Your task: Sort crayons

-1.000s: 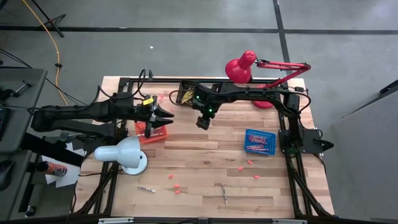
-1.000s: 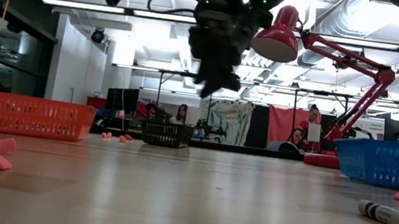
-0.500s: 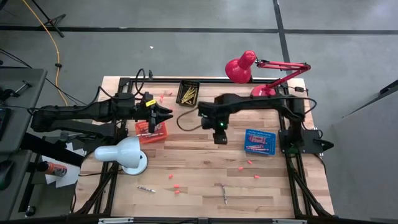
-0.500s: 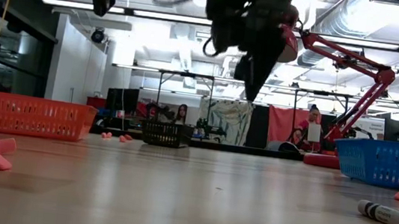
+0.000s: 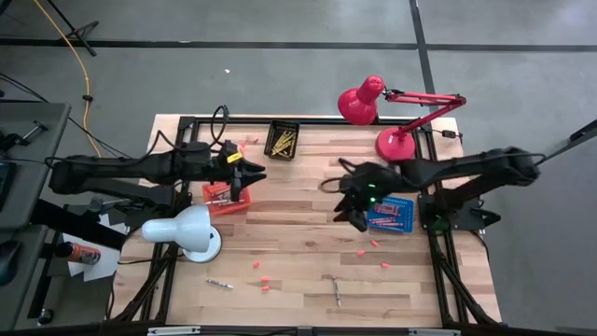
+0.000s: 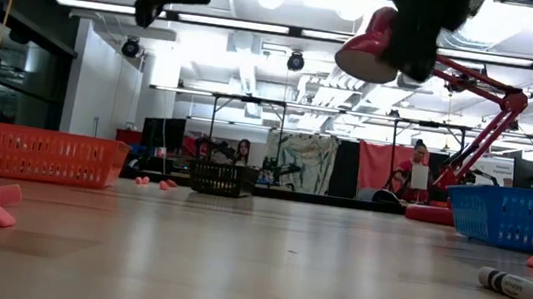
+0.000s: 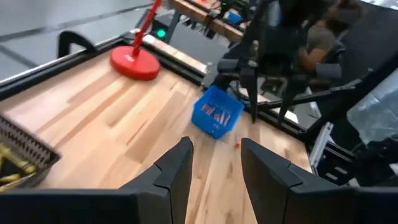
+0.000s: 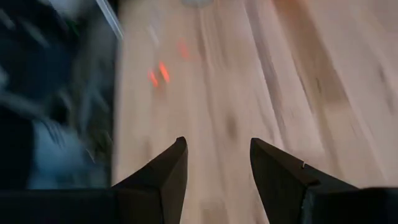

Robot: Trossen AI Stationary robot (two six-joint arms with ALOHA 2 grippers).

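While the high view lays out the whole table point(image 5: 308, 271), it alone shows where each arm sits: the left gripper point(image 5: 256, 173) hangs left of centre, over the orange basket point(image 5: 227, 198), and the right gripper point(image 5: 354, 217) sits right of centre, just beside the blue basket point(image 5: 389, 213). Crayons show in three baskets from above: yellow ones in the dark basket point(image 5: 282, 140) at upper centre, grey-white ones in the orange one, red-pink ones in the blue. Two loose crayons point(image 5: 219, 283) lie near the lower edge, among pink chips point(image 5: 260, 265). The low view adds what the overhead cannot: a grey crayon point(image 6: 524, 291) lying flat at lower right, pink chips at far left, and people in the room behind. The left wrist view shows that arm's fingers point(image 7: 176, 174) spread apart with nothing between them, the blue basket point(image 7: 216, 112) ahead at centre. The right wrist view, smeared, shows its fingers point(image 8: 166, 174) likewise parted over bare wood.
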